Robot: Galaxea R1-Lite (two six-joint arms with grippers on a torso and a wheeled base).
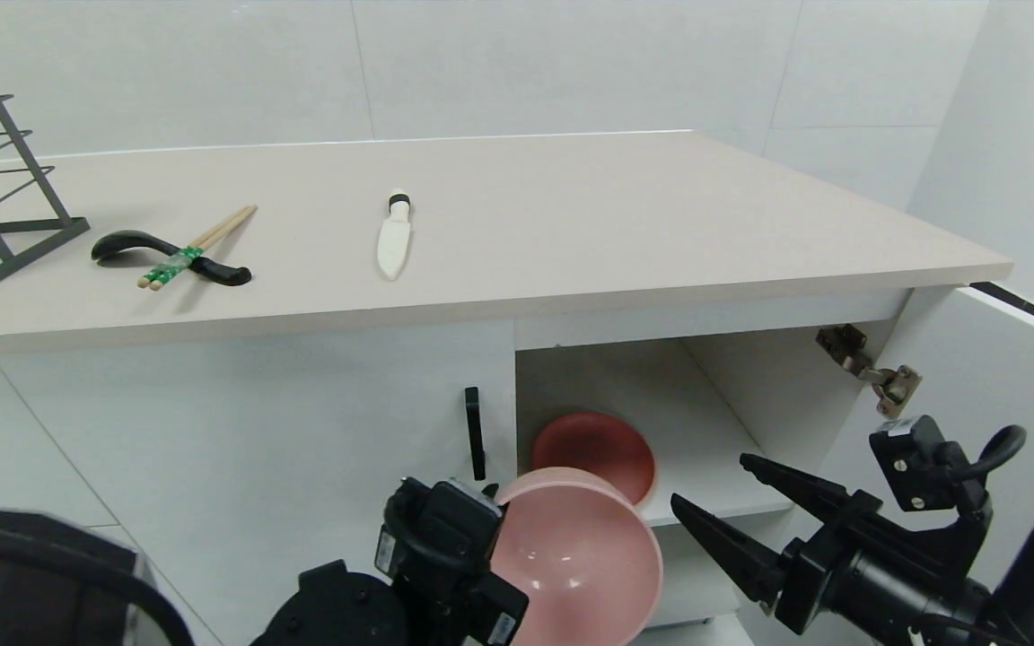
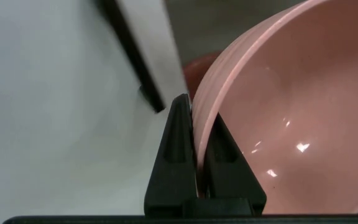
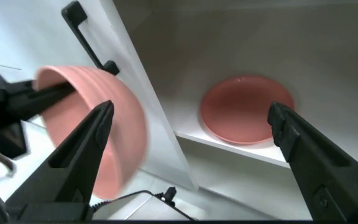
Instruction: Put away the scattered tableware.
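Two grippers at the open cabinet (image 1: 750,386): left gripper (image 2: 194,109) pinches the pink bowl (image 1: 580,556) by its rim just outside it; right gripper (image 1: 708,477) gapes wide, empty; red dish (image 1: 596,449) sits inside.

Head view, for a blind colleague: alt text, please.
The left tool grips a pink bowl by its rim before an open cabinet holding a red dish, with the right tool open beside it. On the counter above lie a black spoon, chopsticks and a white knife.

Pink bowl (image 1: 584,556): glossy, smooth, plastic-looking. Chopsticks (image 1: 212,235): wood with green patterned ends. Black spoon (image 1: 113,246): shiny. Bench (image 1: 616,215): matt, smooth. Rack (image 1: 32,248): dark matt metal wire.
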